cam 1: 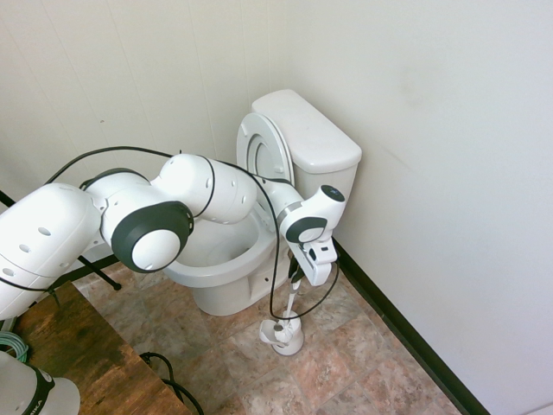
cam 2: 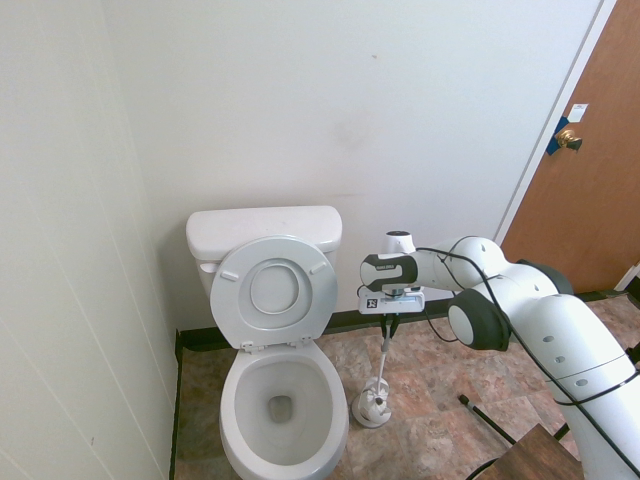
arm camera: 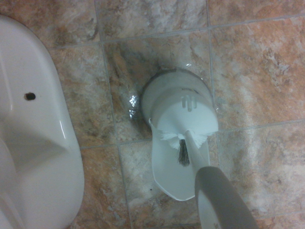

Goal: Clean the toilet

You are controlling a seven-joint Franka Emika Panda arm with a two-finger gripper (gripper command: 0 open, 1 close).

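Note:
The white toilet [cam 1: 307, 130] stands in the corner with its lid and seat raised against the tank, and the bowl [cam 2: 283, 400] is open. To its right on the floor sits a small white brush holder [cam 2: 372, 408]. A toilet brush [cam 2: 385, 358] stands upright with its head at the holder's mouth. My gripper [cam 2: 390, 325] is shut on the top of the brush's handle, straight above the holder. In the wrist view the grey handle [arm camera: 219, 200] runs down to the bristles at the holder [arm camera: 181, 102], with the toilet's base [arm camera: 33, 143] beside it.
The wall with a dark baseboard [cam 1: 406, 333] runs close behind the holder. A brown door [cam 2: 590, 180] is at the right of the room. A wooden surface [cam 1: 78, 354] lies near the arm's base. The floor is brown stone tile [cam 2: 440, 420].

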